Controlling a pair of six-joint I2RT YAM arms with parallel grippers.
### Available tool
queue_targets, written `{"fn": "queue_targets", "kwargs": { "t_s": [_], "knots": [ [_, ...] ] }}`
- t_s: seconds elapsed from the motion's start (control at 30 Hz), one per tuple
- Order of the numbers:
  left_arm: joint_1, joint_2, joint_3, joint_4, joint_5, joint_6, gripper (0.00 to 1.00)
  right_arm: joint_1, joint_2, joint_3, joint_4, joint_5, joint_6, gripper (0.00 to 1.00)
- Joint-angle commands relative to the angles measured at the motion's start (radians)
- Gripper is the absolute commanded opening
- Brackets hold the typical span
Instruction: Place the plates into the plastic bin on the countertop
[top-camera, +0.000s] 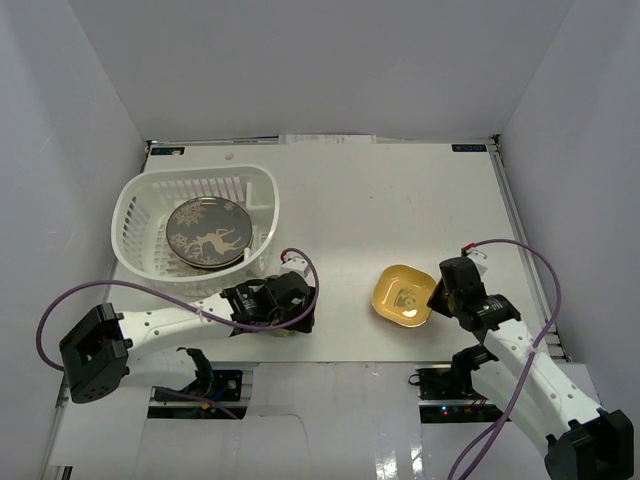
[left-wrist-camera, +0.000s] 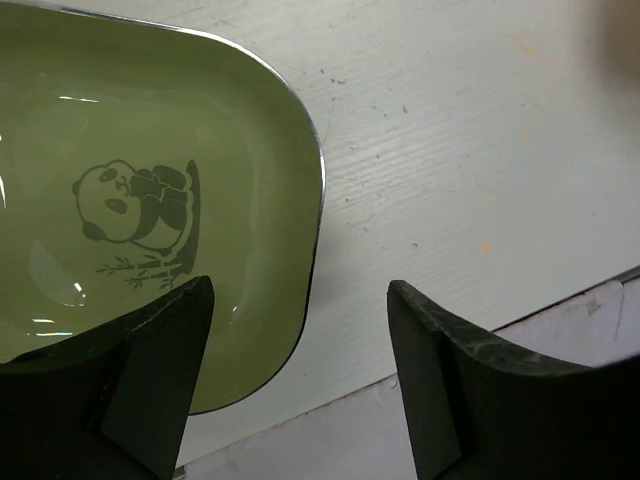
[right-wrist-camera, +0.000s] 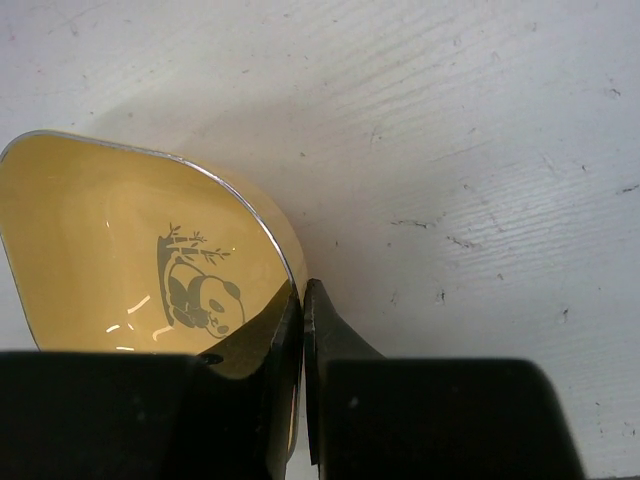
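The white plastic bin (top-camera: 130, 212) stands at the back left and holds the grey deer-patterned plate (top-camera: 207, 234) on top of a stack. My left gripper (top-camera: 290, 318) is open low over the squarish green panda plate (left-wrist-camera: 150, 200). In the left wrist view the gripper (left-wrist-camera: 298, 300) straddles the plate's right rim, one finger over the dish, the other outside it. My right gripper (top-camera: 440, 296) is shut on the right rim of the squarish yellow panda plate (top-camera: 403, 295), which shows in the right wrist view (right-wrist-camera: 120, 240) with the gripper (right-wrist-camera: 303, 292) pinching its edge. I cannot tell whether it is lifted.
The countertop's front edge (left-wrist-camera: 500, 328) runs just below the green plate. White walls (top-camera: 60, 150) enclose the countertop on the left, back and right. The left arm's purple cable (top-camera: 300, 262) loops up beside the bin.
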Motion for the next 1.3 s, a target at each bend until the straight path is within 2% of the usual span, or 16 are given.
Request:
{"fn": "queue_targets", "kwargs": {
  "t_s": [0.0,0.13,0.23,0.27,0.3,0.37,0.4,0.43,0.77,0.93,0.97,1.0,1.07,1.1,1.2,1.27],
  "knots": [
    [-0.030,0.030,0.016,0.002,-0.083,-0.032,0.78,-0.005,-0.013,0.045,0.074,-0.036,-0.050,0.08],
    [-0.073,0.119,0.032,-0.002,-0.090,-0.064,0.72,-0.005,-0.030,0.042,0.114,-0.060,-0.066,0.08],
    [-0.087,0.192,0.045,-0.008,-0.101,-0.085,0.61,-0.005,-0.055,0.054,0.132,-0.063,-0.085,0.08],
    [-0.090,0.207,0.047,-0.009,-0.115,-0.093,0.54,-0.005,-0.070,0.061,0.132,-0.054,-0.093,0.08],
    [-0.096,0.210,0.050,-0.011,-0.123,-0.098,0.36,-0.005,-0.078,0.078,0.131,-0.053,-0.111,0.08],
    [-0.102,0.209,0.062,-0.018,-0.147,-0.104,0.17,-0.005,-0.095,0.095,0.127,-0.053,-0.126,0.08],
    [-0.110,0.201,0.088,-0.024,-0.158,-0.104,0.02,-0.005,-0.099,0.103,0.127,-0.053,-0.132,0.08],
    [-0.117,0.196,0.105,-0.044,-0.169,-0.102,0.00,-0.003,-0.104,0.117,0.127,-0.055,-0.142,0.08],
    [-0.183,0.103,0.520,-0.256,-0.337,0.014,0.00,-0.005,-0.205,0.126,0.126,-0.078,-0.129,0.08],
    [-0.162,0.161,0.795,-0.446,-0.532,0.123,0.00,-0.005,-0.230,0.121,0.120,-0.112,-0.129,0.08],
    [-0.135,0.166,0.849,-0.445,-0.529,0.149,0.00,-0.005,-0.234,0.120,0.126,-0.115,-0.129,0.08],
    [-0.040,0.161,0.857,-0.428,-0.503,0.183,0.00,-0.005,-0.239,0.115,0.132,-0.118,-0.129,0.08],
    [0.101,0.134,0.820,-0.347,-0.377,0.290,0.00,-0.005,-0.254,0.111,0.150,-0.133,-0.129,0.08],
    [0.243,0.129,0.806,-0.328,-0.347,0.312,0.00,-0.005,-0.257,0.109,0.158,-0.142,-0.128,0.08],
    [0.448,0.133,0.757,-0.285,-0.272,0.375,0.00,-0.005,-0.248,0.104,0.177,-0.178,-0.132,0.08],
    [0.534,0.146,0.733,-0.256,-0.233,0.396,0.00,-0.003,-0.227,0.100,0.186,-0.213,-0.137,0.08]
  ]
}}
